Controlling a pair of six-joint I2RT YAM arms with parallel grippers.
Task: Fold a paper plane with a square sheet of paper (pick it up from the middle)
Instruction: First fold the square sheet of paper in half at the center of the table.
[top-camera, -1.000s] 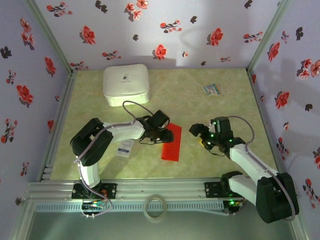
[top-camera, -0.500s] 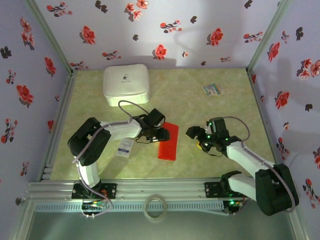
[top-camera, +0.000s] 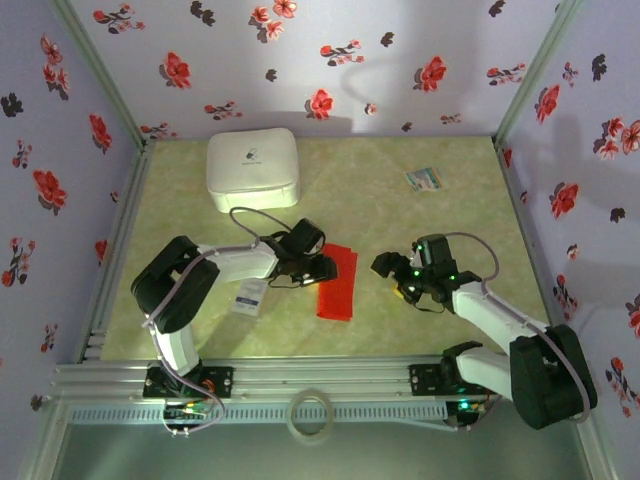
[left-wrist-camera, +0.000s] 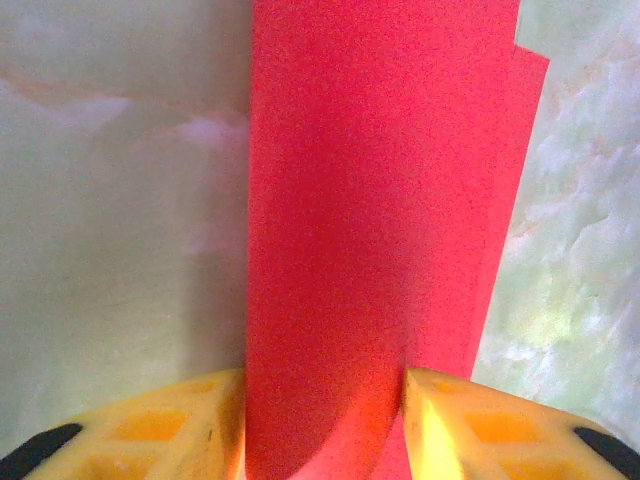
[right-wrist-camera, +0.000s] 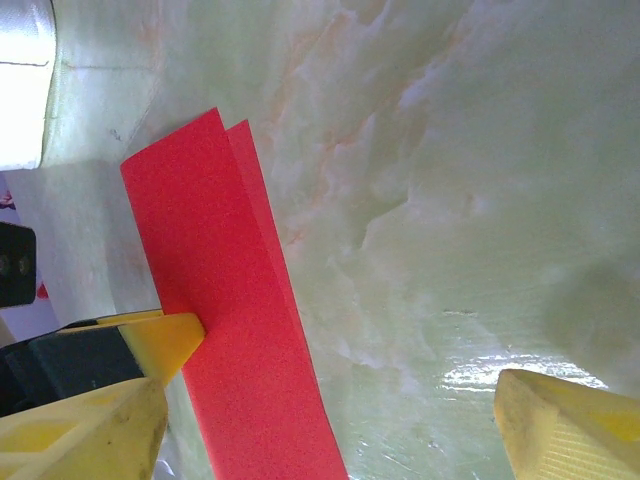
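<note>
- One square sheet of paper, folded to a red two-layer strip, lying mid-frame on the desk.
- Left pincer part open at the strip, one finger at its left long edge, the other on the paper, probably to steady it for creasing.
- Right pincer spread wide, empty, just right of the strip, apparently ready to help.
- Beyond: one white box upper left, one white packet, one card.

My top camera looks down from above and behind my bases at the near edge of the table, taking in the whole surface. My left wrist camera hangs very close over the square sheet of paper. My right wrist camera views that same sheet from farther back.
</note>
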